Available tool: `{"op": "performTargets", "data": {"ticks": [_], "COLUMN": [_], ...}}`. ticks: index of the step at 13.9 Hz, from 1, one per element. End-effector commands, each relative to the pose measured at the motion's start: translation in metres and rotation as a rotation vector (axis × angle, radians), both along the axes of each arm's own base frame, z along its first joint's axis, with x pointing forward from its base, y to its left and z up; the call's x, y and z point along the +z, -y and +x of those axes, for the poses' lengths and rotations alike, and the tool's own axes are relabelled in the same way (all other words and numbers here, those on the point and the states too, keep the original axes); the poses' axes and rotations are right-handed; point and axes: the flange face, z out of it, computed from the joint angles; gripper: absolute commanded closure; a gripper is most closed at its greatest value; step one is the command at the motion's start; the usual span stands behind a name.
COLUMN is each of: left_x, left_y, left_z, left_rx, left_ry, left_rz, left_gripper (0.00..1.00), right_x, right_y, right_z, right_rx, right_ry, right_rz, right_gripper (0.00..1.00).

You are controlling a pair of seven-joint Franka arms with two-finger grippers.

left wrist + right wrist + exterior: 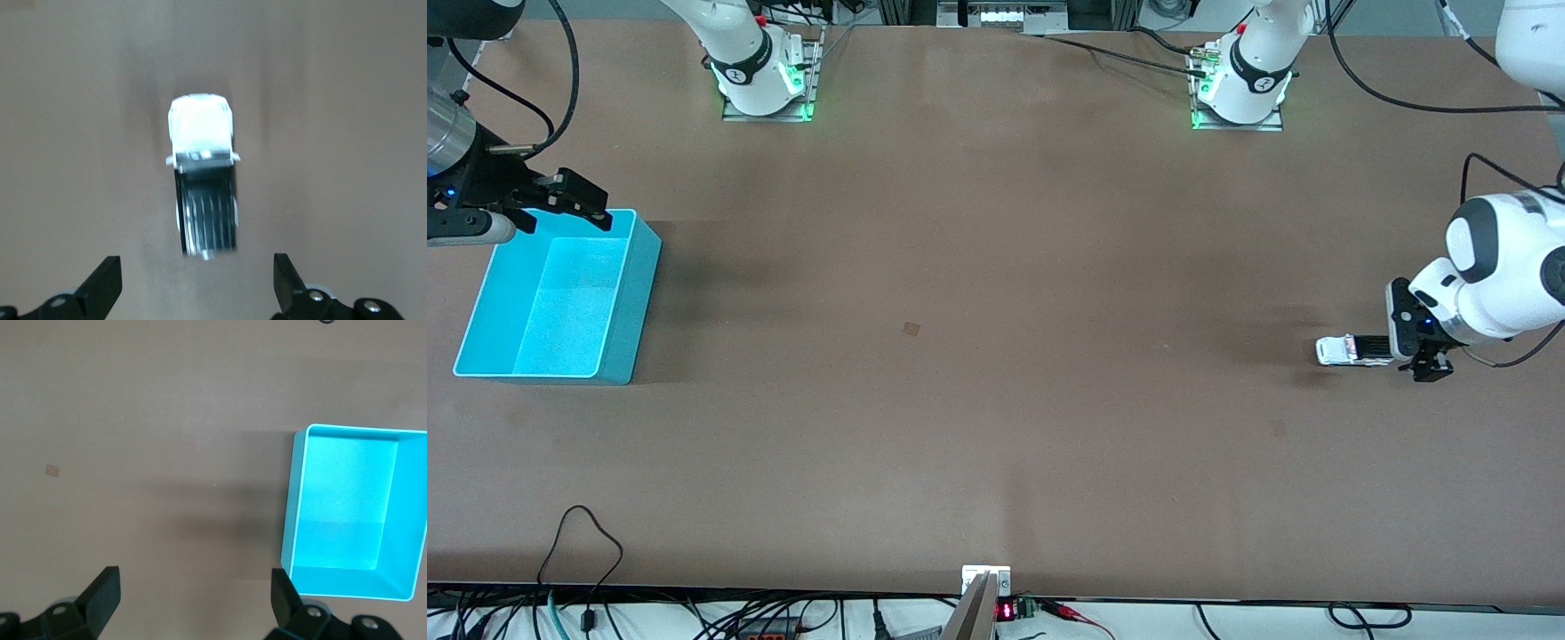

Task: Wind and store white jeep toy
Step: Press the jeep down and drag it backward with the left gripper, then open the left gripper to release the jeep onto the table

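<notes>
White jeep toy (1352, 350) beside left gripper (1421, 354), blue bin (618, 338)

The table (996, 356) is matte brown throughout. Near the left arm's end of it sits the white jeep toy (1352, 349) — white hood, black ribbed roof panel. At the right arm's end, a turquoise bin (627, 311) — paler cyan inside. Both grippers have black fingers; the arms are white with black joints.

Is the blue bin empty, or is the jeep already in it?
Empty: the blue bin shows only bare floor; the white jeep toy sits on the table by the left claw.
</notes>
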Motion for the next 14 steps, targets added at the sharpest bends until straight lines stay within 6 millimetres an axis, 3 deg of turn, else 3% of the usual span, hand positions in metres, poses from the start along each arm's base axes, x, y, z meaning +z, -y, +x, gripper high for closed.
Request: {"op": "performTargets", "data": {"ticks": [1,5,7,10,12,14], "left_x": [0.050,0.114,0.152,0.178,0.202,0.228], "left_y": [0.019,0.051,0.082,0.124,0.135,0.171], "left_z": [0.021,0.038,0.045,0.048,0.048,0.033], "left_rx": [0.044,0.212,0.318,0.415,0.489,0.581], "left_ry": [-0.021,-0.063,-0.058,-0.038,-0.013,0.009], "left_rz": [0.017,0.023,0.028,0.025,0.031,0.084], "left_gripper": [0.00,0.00,0.00,0.00,0.00,0.00], "right_x": [0.008,0.008,0.008,0.007,0.007,0.006], "right_y": [0.001,0.002,0.001,0.001,0.001,0.002], "right_z": [-0.003,-0.003,-0.003,-0.003,-0.003,-0.004], "right_rx": [0.006,0.007,0.007,0.006,0.006,0.007], "right_ry": [0.001,0.001,0.001,-0.003,-0.003,-0.004], "right_rz": [0.012,0.010,0.012,0.012,0.012,0.010], "right_gripper": [0.00,0.00,0.00,0.00,0.00,0.00]}}
